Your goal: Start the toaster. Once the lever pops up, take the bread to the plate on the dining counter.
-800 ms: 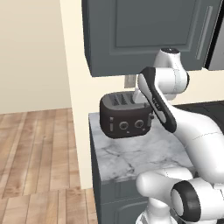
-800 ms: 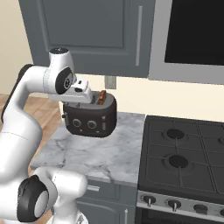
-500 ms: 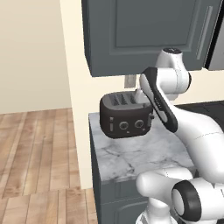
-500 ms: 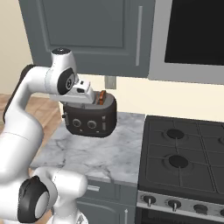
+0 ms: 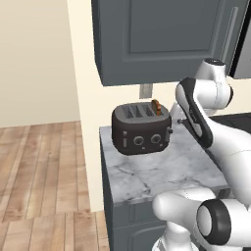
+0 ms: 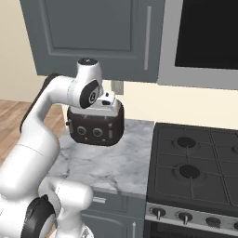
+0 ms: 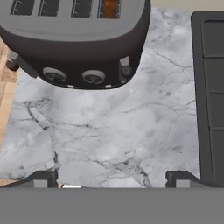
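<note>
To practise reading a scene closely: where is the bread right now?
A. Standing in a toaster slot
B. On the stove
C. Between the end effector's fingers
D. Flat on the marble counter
A: the brown bread pokes up from a top slot of the toaster.

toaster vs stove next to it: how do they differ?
The toaster is a rounded dark grey box standing on the marble counter; the stove is flat and black, set level with that counter. The toaster has two round knobs on its long face; the stove has a row along its front edge. Both are dark appliances.
</note>
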### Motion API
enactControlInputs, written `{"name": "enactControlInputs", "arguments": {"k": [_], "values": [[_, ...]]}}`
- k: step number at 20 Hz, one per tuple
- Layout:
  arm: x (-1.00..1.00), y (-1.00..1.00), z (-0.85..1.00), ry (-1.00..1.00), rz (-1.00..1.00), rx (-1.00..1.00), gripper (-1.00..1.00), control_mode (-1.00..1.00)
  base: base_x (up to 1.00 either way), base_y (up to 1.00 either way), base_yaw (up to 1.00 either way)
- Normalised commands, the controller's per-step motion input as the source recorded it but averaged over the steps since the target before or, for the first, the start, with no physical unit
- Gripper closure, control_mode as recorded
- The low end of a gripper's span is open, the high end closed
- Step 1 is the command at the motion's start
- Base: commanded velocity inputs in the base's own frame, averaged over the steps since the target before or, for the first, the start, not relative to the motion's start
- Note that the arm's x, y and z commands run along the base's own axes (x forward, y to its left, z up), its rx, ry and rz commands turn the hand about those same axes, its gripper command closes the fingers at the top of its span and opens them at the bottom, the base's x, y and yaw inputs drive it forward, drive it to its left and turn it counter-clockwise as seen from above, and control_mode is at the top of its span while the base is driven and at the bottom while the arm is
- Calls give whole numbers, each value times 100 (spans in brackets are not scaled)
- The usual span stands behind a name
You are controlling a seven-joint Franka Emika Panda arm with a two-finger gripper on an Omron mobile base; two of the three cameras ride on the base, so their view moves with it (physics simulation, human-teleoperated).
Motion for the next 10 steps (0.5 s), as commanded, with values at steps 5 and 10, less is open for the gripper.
{"name": "enactControlInputs", "arguments": {"k": [5, 10], "values": [[0, -46, -35, 0, 2, 0, -100, -100, 0, 0, 0], [16, -9, -43, -6, 3, 0, -100, -100, 0, 0, 0]]}}
